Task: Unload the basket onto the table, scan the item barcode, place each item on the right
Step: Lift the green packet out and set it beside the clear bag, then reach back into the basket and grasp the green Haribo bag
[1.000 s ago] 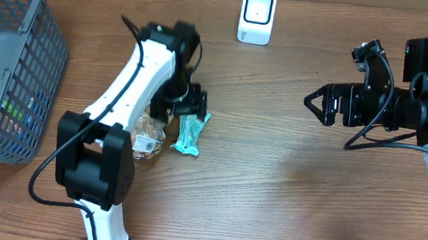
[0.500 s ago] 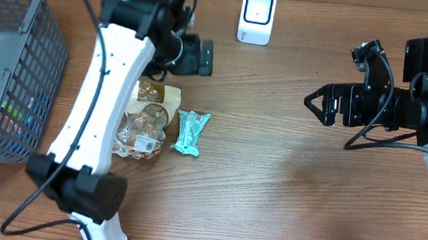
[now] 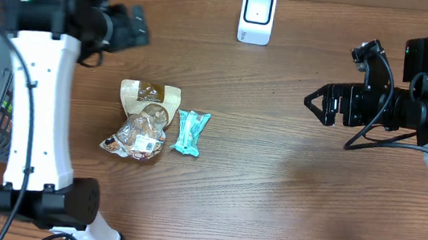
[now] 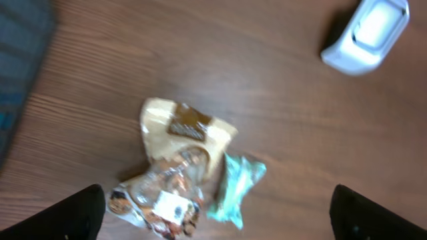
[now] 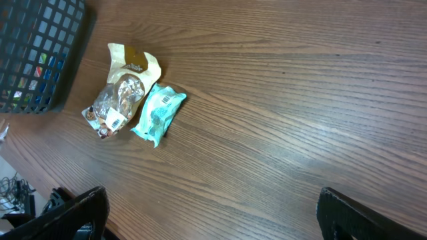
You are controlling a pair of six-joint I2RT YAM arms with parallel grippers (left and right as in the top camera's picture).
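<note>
Overhead: straight down on table point(image 3: 271, 183). Wrist views tilt down from above, all sharing teal packet point(image 4: 235, 187); left blurred, perhaps nearer.

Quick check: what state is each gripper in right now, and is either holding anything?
Left gripper: open, holding nothing.
Right gripper: open, holding nothing.

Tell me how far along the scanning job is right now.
Done: the snack bag and teal packet lie side by side on the table; whether either was scanned, I cannot tell. In hand: nothing; the left end effector and right end effector are both open and empty. Left: likely lift an item and show its barcode to the white scanner.
</note>
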